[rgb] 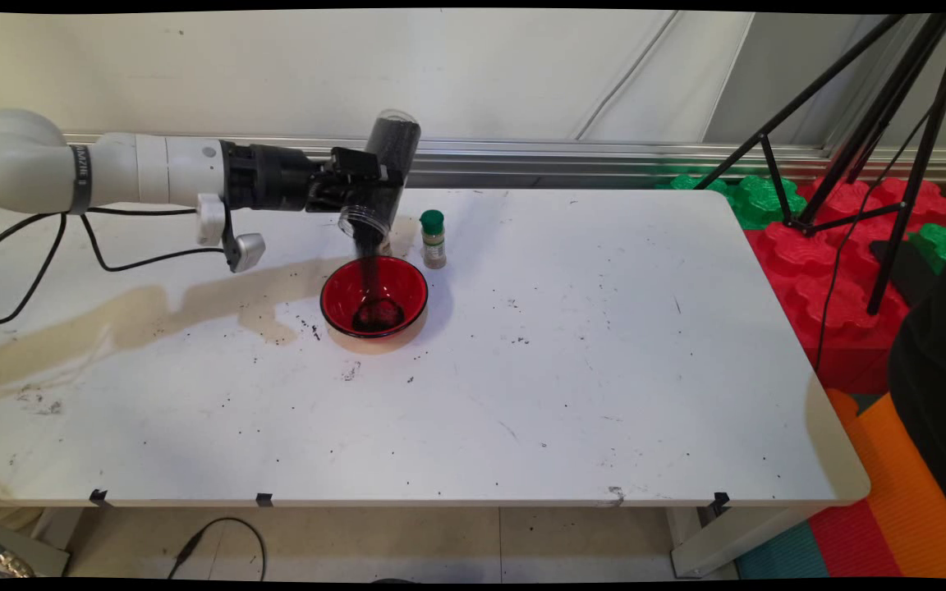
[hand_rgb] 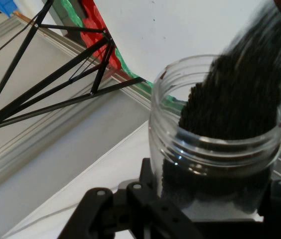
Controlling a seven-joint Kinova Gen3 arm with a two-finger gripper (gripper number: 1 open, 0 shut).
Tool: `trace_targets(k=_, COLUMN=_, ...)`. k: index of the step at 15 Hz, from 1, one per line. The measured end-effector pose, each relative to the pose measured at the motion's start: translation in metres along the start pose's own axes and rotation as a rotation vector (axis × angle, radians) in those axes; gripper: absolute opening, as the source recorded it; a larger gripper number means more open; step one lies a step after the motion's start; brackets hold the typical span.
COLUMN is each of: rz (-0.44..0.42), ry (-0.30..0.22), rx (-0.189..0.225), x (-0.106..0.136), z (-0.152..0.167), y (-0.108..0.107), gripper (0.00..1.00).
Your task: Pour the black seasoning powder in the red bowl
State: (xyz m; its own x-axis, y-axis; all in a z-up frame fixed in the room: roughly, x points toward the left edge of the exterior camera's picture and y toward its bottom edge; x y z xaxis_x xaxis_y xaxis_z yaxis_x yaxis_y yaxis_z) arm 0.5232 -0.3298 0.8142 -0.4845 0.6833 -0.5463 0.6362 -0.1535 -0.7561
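White desk (rgb: 522, 394) fills most of the main view, speckled with dark grains and marked by the arm's brownish shadow on its left part; a pale wall stands behind it, and red and green foam blocks (rgb: 818, 271) with a black tripod (rgb: 867, 164) sit off its right end. The tool (rgb: 358, 193) reaches in from the left and is clamped around a clear plastic jar (rgb: 387, 168) of dark granules, tipped mouth-down over a red bowl (rgb: 374, 297). A dark stream (rgb: 371, 271) runs from the jar's mouth into the bowl, where a small heap already lies. Much of the jar looks still full, so the pouring appears under way rather than finished. A small spice bottle with a green cap (rgb: 433, 239) stands upright just beside the bowl, on its far right side, apart from the jar.

From the hand view, the jar (hand_rgb: 215, 149) sits between the black linkage at the bottom edge, its threaded open mouth facing away, and the granules (hand_rgb: 240, 94) slide out as a blurred dark mass toward the upper right. The desk's white top, the tripod's legs (hand_rgb: 56, 84) and the coloured blocks show beyond it.
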Motion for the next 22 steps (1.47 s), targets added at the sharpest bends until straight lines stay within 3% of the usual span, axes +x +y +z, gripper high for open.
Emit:
trace_targets(k=10, rz=0.015, ry=-0.006, rx=-0.002, x=0.001, z=0.0016, y=-0.001, gripper=0.0)
trace_targets(k=22, rz=-0.052, ry=-0.012, rx=-0.008, x=0.0008, z=0.0018, y=-0.0004, gripper=0.0)
